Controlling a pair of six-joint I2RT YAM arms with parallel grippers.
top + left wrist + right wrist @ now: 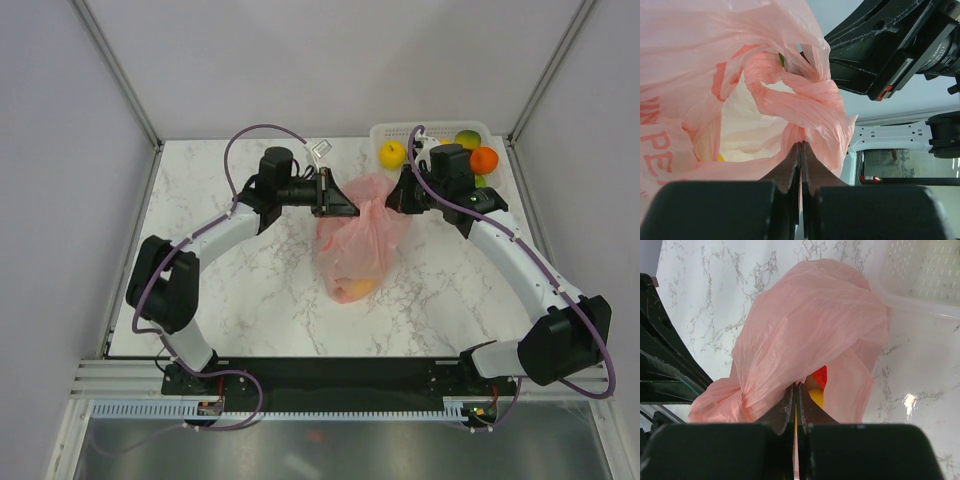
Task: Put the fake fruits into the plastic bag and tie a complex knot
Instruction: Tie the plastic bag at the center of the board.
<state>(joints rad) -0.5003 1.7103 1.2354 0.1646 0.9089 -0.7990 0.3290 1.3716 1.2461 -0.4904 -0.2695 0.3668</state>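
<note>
Your left fingers (789,172) and right fingers (784,412) each pinch a twisted handle of the plastic bag (358,245), which lies in the middle of the bench (250,300) between them. Holding from opposite sides, I judge, lets you draw the knot (807,97) tight.

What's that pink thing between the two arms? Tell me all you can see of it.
A thin, crinkly, translucent pink plastic bag with red lettering, lying on the marble table. Yellow and red fruits show through it. Its top is gathered into twisted strands, pinched from opposite sides by the shut left gripper and right gripper.
</note>
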